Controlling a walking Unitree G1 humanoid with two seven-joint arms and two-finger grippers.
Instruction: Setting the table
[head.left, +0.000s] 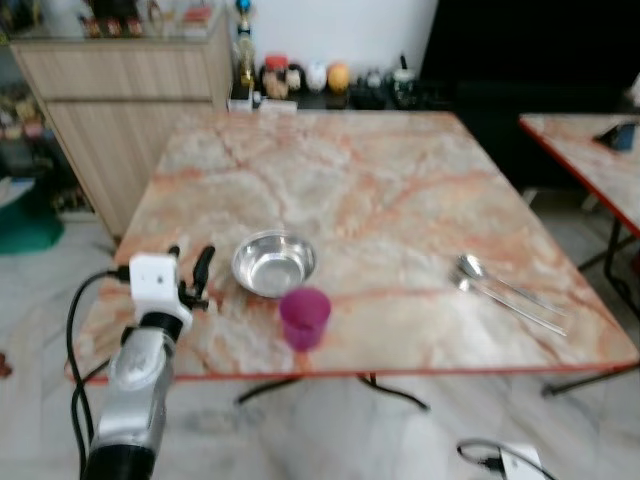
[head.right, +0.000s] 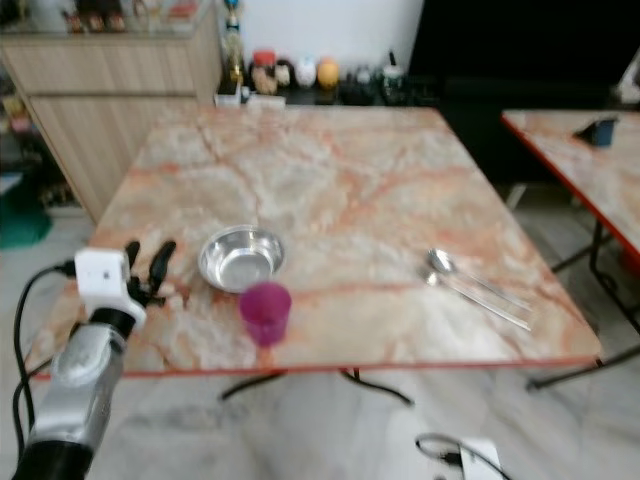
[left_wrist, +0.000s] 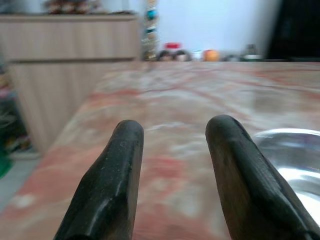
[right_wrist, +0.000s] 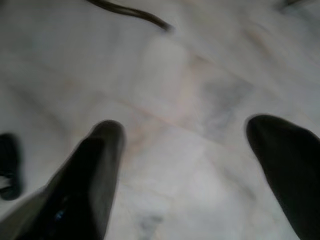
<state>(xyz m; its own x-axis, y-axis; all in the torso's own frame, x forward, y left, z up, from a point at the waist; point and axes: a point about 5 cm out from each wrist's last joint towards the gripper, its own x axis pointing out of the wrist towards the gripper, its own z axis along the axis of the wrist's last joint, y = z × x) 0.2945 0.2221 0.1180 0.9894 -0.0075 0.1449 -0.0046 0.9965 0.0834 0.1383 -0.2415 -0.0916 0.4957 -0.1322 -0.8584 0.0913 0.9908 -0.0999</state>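
Near the table's (head.left: 420, 180) front-left corner, the left gripper (head.left: 190, 262), fingers spread, should approach the bowl's (head.left: 273, 262) rim squarely.

light: even, soft daylight | blur: slight throughout | wrist views: close parts unfocused

A wooden cabinet (head.left: 120, 110) stands well beyond the left claw (head.left: 190, 262); jars and bottles (head.left: 300, 78) cluster farther right.

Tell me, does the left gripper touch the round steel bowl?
Apart. In the left eye view, bare marble tabletop separates the left gripper from the round steel bowl.
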